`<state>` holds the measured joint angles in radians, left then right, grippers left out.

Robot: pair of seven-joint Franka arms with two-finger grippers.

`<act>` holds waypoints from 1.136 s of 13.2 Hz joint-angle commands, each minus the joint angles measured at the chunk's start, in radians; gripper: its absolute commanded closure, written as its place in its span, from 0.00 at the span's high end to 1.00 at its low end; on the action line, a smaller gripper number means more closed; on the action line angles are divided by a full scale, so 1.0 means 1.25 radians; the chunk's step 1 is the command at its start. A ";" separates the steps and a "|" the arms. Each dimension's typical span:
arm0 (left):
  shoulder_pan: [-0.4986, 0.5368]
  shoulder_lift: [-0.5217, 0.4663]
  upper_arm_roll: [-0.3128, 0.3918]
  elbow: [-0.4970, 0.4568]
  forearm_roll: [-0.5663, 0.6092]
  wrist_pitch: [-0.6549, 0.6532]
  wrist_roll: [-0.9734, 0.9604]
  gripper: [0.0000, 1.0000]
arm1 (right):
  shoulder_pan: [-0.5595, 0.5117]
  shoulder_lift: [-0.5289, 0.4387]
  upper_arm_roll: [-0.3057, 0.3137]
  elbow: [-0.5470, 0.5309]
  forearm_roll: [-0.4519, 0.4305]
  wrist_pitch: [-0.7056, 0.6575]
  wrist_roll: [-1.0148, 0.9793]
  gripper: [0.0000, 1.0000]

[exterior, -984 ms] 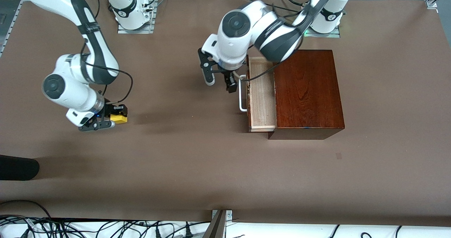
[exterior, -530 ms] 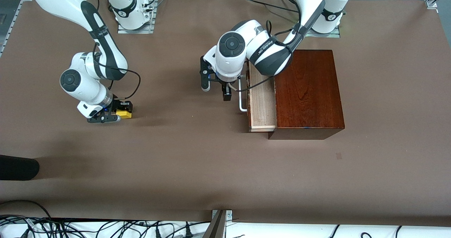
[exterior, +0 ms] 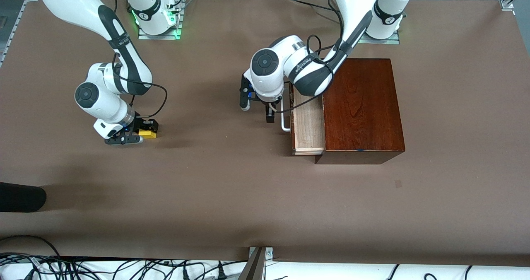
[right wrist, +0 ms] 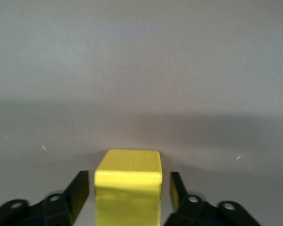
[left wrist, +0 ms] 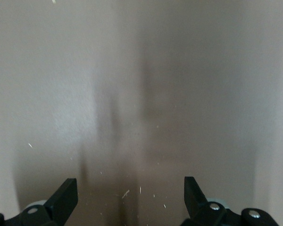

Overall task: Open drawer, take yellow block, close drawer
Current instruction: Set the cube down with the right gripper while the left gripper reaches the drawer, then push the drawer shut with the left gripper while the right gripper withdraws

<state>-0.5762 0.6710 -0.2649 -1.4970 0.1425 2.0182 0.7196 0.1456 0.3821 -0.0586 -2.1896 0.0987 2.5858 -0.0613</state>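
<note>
Yellow block [exterior: 147, 134] sits on the table [exterior: 215, 189] between my right gripper's [exterior: 138, 133] slightly parted fingers, while my left gripper [exterior: 257, 112], fingers spread, hangs beside the half-open drawer's [exterior: 307, 122] handle [exterior: 284, 114].

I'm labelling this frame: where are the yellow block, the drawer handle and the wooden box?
yellow block [right wrist: 128, 168]: right wrist view, top face.
drawer handle [exterior: 285, 127]: front view, lower bend of the white loop.
wooden box [exterior: 362, 106]: front view, middle of the lid.
</note>
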 commanded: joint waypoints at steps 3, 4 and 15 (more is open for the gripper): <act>0.028 -0.025 0.002 -0.020 0.065 -0.082 0.027 1.00 | -0.004 -0.191 0.001 0.048 -0.013 -0.229 0.007 1.00; 0.031 -0.031 0.002 -0.020 0.065 -0.106 0.027 1.00 | -0.004 -0.233 0.000 0.057 -0.015 -0.268 0.005 1.00; 0.072 -0.040 0.003 -0.017 0.128 -0.203 0.027 1.00 | -0.004 -0.325 -0.019 0.396 -0.049 -0.731 0.000 1.00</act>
<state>-0.4931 0.6491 -0.2603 -1.5031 0.2555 1.7902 0.7353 0.1453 -0.0484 -0.0813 -1.7433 0.0534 1.7136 -0.0613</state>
